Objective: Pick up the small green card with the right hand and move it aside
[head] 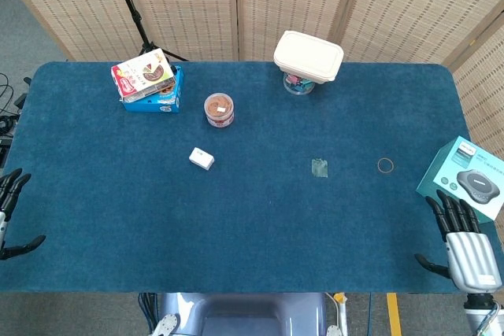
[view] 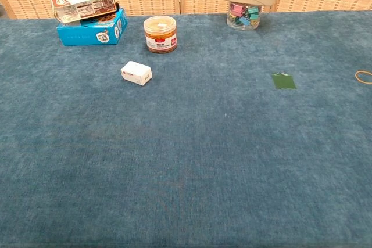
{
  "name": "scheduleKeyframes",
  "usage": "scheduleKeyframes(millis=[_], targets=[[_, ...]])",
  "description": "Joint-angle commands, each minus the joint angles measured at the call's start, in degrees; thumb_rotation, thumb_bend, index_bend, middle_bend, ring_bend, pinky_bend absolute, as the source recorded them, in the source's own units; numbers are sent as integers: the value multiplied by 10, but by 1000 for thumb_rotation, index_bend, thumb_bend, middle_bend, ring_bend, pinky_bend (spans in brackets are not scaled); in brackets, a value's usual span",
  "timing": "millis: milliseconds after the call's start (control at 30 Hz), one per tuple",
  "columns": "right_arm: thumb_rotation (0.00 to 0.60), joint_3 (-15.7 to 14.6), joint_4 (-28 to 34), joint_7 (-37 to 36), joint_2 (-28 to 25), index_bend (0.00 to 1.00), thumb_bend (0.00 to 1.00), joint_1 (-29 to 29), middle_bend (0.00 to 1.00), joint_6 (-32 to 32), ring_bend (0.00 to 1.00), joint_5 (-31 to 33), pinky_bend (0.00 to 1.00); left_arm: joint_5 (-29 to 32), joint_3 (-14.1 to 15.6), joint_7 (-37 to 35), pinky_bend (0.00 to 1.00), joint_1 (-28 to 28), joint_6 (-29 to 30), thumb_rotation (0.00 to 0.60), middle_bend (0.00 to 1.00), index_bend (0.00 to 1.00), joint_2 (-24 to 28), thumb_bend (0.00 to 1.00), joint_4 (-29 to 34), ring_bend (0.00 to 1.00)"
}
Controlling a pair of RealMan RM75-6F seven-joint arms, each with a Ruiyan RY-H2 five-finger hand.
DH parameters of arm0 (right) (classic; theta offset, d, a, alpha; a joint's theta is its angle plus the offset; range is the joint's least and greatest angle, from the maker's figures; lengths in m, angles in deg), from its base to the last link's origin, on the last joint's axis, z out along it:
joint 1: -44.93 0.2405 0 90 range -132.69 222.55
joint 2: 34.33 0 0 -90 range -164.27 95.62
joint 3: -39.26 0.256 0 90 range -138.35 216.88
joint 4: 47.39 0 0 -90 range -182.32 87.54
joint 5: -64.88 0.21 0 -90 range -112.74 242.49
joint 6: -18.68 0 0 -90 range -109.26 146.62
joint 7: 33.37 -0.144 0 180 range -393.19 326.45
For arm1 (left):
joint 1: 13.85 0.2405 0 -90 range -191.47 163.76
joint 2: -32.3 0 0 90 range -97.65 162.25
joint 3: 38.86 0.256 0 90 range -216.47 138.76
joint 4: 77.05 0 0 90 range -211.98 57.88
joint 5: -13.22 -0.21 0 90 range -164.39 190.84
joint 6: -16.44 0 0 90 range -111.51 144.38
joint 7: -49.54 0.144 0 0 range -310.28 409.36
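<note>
The right hand (head: 461, 243) was at the near right corner of the tabletop (head: 260, 226), seen in the head view only; its fingers were extended and spread, pointing toward the far edge, with the thumb out to the left, and it held nothing. It sat just in front of a teal box (head: 466, 177) at the right edge. The left hand (head: 11, 208) was at the near left edge, partly out of the picture, fingers likewise apart and empty. The small green card (head: 319, 168) lay flat on the blue cloth right of centre, well apart from both hands, with a rubber band (head: 385, 165) further to its right. Behind the card stood a clear jar of coloured clips (view: 244, 15) carrying a cream lidded container (head: 308, 56) on top. An orange-lidded jar (head: 219, 109) stood left of centre, a small white box (head: 201, 158) lay nearer than it, and a blue carton with a snack packet (head: 147, 80) on it occupied the far left.
</note>
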Motion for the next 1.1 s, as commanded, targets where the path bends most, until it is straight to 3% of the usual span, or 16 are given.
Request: scheduleKeyframes(millis=[33,500,833,1100], targets=[[600,13,12,19,3,0,0,30,0,-36,0,2,0,2,-1,-1,0,-1,0,600,0,0,0,0,2,0],[600,91,-34,98,88,22,0,189,0,-236,0,125,0,13,-8,2,0,3,7,600,0,0,-3,0,7,0],[600,136,-152,139,196,69,0,301,0,-325,0,200,0,38,-15,39,0,-7,-14,600,0,0,-10,0,20,0],[600,145,-232,149,249,87,0,354,0,-363,0,237,0,52,-20,51,0,-13,-25,600,0,0,-12,0,25,0]])
